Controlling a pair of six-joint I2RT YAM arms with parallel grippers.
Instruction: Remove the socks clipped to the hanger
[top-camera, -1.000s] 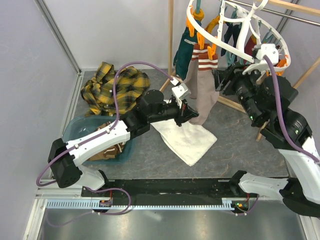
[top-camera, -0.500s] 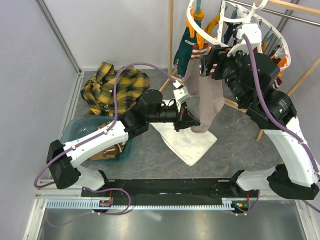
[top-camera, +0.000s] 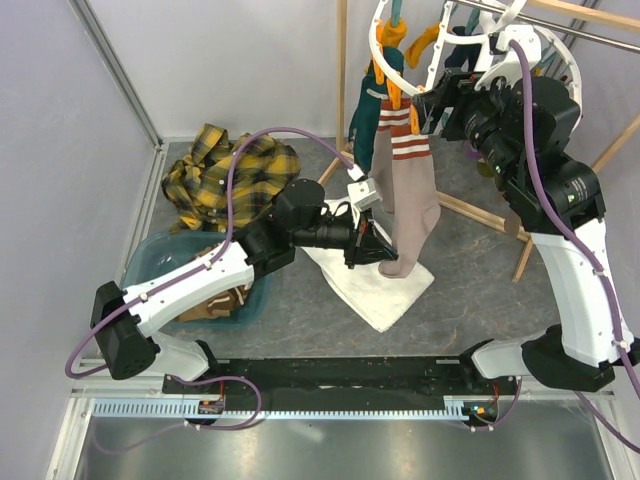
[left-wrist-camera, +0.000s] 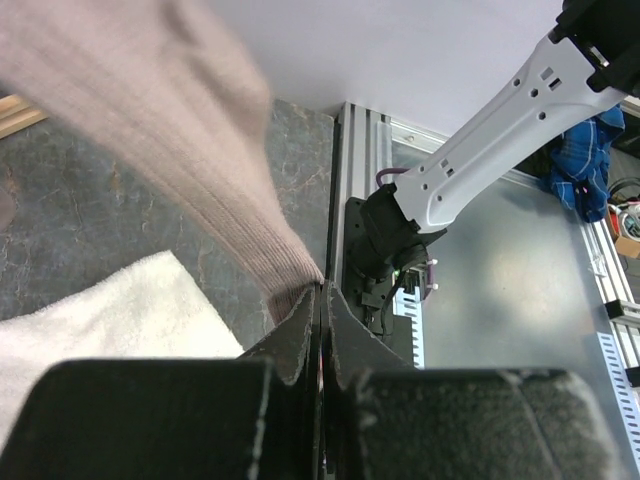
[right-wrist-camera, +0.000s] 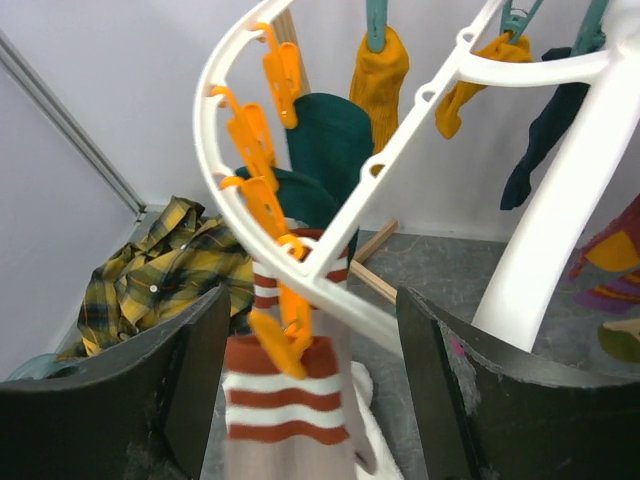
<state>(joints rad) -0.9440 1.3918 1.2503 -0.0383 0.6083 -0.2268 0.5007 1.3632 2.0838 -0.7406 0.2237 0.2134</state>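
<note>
The white oval hanger (right-wrist-camera: 555, 210) is hanging at the upper right of the frame, its orange clips (right-wrist-camera: 250, 140) dangling from the rim. A tan sock (top-camera: 405, 190) with maroon stripes is hanging from one orange clip and stretching downward, its toe pinched between the jaws of the left gripper (left-wrist-camera: 320, 290). Teal socks (right-wrist-camera: 325, 130), a mustard sock (right-wrist-camera: 385, 70) and a navy sock (right-wrist-camera: 545, 130) are hanging clipped behind it.

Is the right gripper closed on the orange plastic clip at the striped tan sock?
No, the right gripper stands open, both fingers clear of the orange plastic clip.
</note>
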